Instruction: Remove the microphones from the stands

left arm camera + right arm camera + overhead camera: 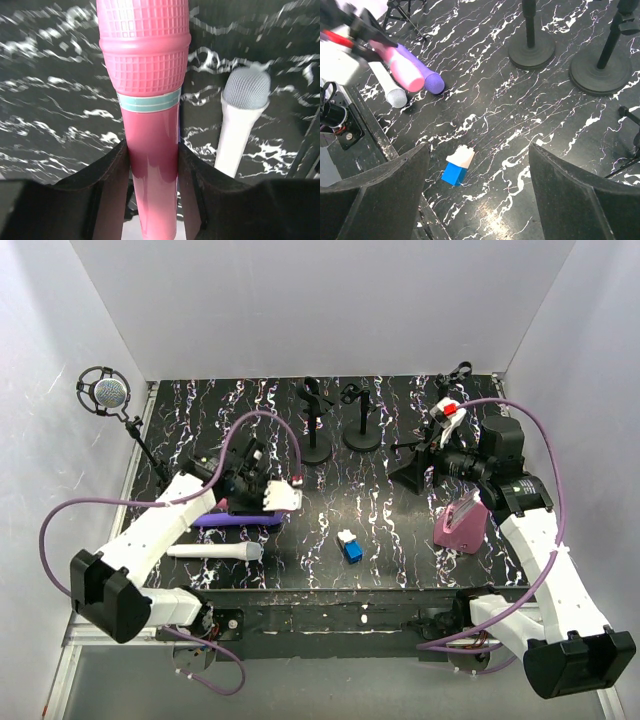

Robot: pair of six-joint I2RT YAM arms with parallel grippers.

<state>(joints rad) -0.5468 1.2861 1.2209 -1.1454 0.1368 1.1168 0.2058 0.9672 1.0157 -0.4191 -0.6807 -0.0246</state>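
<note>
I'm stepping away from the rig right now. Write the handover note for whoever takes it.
Left gripper: shut on the pink microphone, holding it above the left part of the table.
Right gripper: open and empty, above the right part of the table.
The purple microphone and white microphone lie on the table.
The left stand and right stand at the back look empty.
Done: the pink microphone is off the stands.
Left: probably set it down by the other two and let go.
</note>
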